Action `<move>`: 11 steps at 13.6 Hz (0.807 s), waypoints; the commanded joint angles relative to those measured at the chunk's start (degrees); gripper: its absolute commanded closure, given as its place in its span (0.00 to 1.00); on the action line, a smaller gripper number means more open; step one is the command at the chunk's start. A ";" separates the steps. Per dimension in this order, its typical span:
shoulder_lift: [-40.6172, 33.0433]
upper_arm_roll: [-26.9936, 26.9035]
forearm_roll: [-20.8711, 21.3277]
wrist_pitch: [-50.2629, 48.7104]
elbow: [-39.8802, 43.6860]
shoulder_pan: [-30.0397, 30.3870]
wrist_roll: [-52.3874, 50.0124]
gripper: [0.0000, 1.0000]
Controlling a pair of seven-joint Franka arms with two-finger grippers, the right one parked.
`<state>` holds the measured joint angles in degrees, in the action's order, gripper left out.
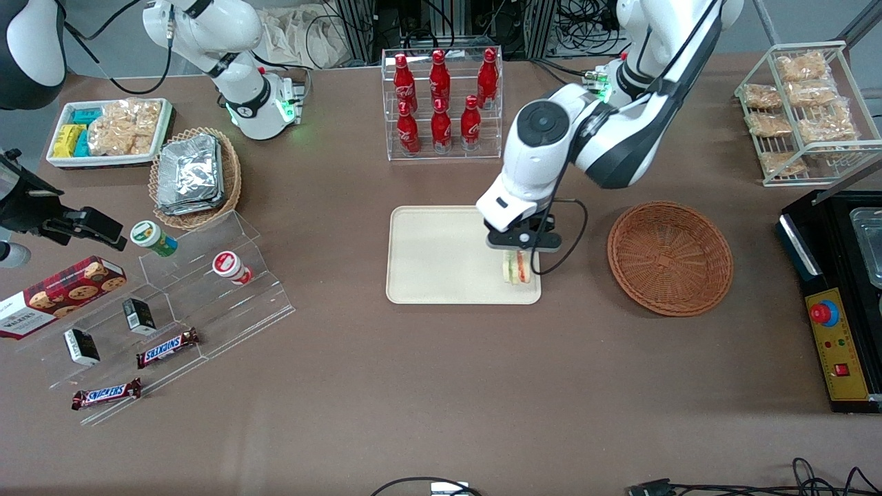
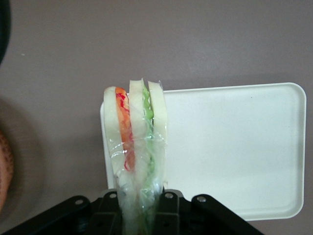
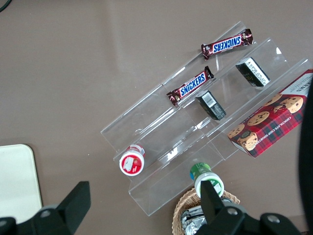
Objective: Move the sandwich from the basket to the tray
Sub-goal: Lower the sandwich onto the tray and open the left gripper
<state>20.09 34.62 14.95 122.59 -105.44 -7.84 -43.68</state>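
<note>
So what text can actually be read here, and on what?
"SNICKERS": two bars on the acrylic steps.
"WALKERS": cookie box.
"CHOCOLATE CHIP": same box, right wrist view.
Bottles, cups, small black boxes: unreadable.
The claw holds the sandwich over the tray; no text.

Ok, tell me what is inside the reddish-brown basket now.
The basket shows only bare weave. The sandwich is out of it, held by the gripper over the tray at the edge nearest the basket. Nothing covers the basket's inside.
</note>
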 commanded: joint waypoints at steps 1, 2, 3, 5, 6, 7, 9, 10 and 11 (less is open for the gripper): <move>8.02 0.10 4.64 -1.13 5.15 -2.79 -3.60 1.00; 10.13 0.10 5.61 0.70 4.72 -3.05 -4.56 1.00; 11.80 0.01 6.49 1.59 4.63 -3.66 -5.09 1.00; 14.01 0.01 8.25 1.60 4.36 -3.67 -5.45 1.00; 14.19 -0.08 8.34 1.60 3.32 -3.67 -5.53 1.00; 14.19 -0.08 8.34 1.60 2.00 -3.58 -5.54 1.00; 14.02 -0.08 8.69 1.60 0.15 -3.32 -5.27 1.00; 13.93 -0.08 9.04 1.60 -0.64 -3.32 -5.27 1.00; 13.58 -0.16 9.04 1.60 -1.61 -3.15 -5.01 1.00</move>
<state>35.05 34.53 22.76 124.40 -105.12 -10.99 -47.97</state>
